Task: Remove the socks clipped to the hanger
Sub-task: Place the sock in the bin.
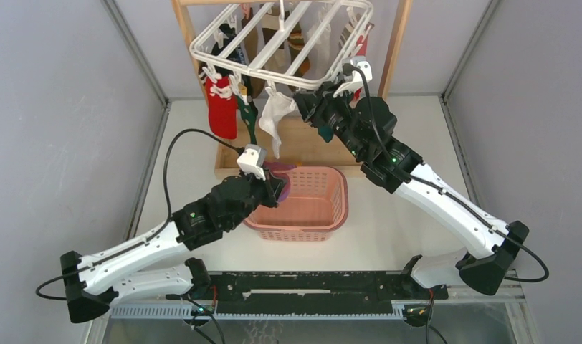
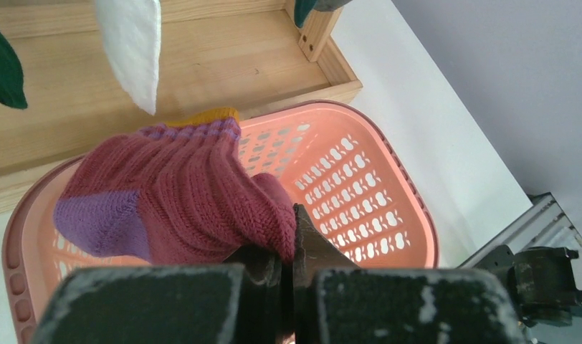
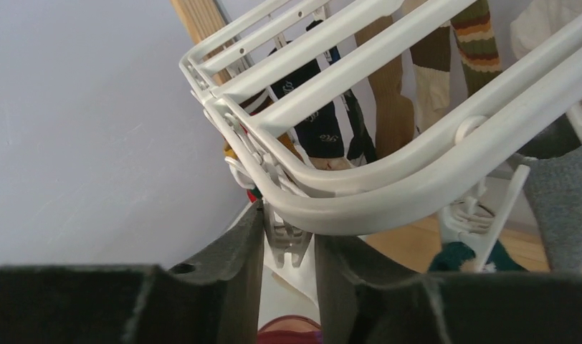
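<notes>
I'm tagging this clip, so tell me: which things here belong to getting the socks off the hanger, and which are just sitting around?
In the job: hanger; red sock and white sock clipped to it; magenta sock in the left gripper; right gripper at a clip; pink basket, likely the drop spot.
Just there: wooden rack; black rail.

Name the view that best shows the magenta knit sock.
Left wrist: the magenta knit sock is large left of centre, ribs and purple heel clear. Top external shows a small dark patch; right wrist, perhaps a sliver.
</notes>
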`<state>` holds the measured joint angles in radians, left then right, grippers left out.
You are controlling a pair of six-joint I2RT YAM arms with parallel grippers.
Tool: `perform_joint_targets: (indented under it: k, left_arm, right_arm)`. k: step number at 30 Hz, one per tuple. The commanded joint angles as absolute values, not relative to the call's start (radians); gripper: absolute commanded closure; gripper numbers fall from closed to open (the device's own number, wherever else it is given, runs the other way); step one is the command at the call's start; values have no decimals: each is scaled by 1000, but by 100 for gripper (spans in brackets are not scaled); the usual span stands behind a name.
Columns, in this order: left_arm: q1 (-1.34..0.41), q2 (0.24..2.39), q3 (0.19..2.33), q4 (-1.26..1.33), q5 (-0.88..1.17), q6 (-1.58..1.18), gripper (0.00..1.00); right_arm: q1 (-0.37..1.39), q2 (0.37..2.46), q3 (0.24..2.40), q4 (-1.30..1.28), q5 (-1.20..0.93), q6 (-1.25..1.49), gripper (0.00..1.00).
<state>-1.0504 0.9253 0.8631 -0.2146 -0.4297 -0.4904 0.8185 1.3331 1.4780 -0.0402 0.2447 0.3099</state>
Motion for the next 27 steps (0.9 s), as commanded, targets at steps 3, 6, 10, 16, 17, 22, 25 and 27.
perform_joint_targets:
  k: [3,6,10,16,17,22,25,27]
  left_arm:
    - [-1081,847,926,-274,-425,-508,100]
    - [-1091,821,935,-294,-427,-515,100]
    - [-1104,801,964,-330,-425,-522,100]
    - [-1122,780,994,-357,-427,-540,100]
    - [-1126,779,998,-361,-426,-541,100]
    - [-1133,782,999,-365,-421,-552,100]
    - [-1136,789,986,-364,-429,-558,100]
    - [-1136,800,972,-361,-442,-557,99]
  right_arm:
    - [811,1284,1452,-26,209,322,54]
    - [811,1273,1441,-39,209,325,49]
    - [811,1258,1430,-63,195,328,42]
    - [810,1200,1380,-102,165,352,33]
    - [810,1188,1369,-110,161,357,32]
    - [813,1113,1311,-161,148,372,32]
    - [813,1070,1281,-199,145,381,31]
    - [813,1043,1257,-218,146,389,31]
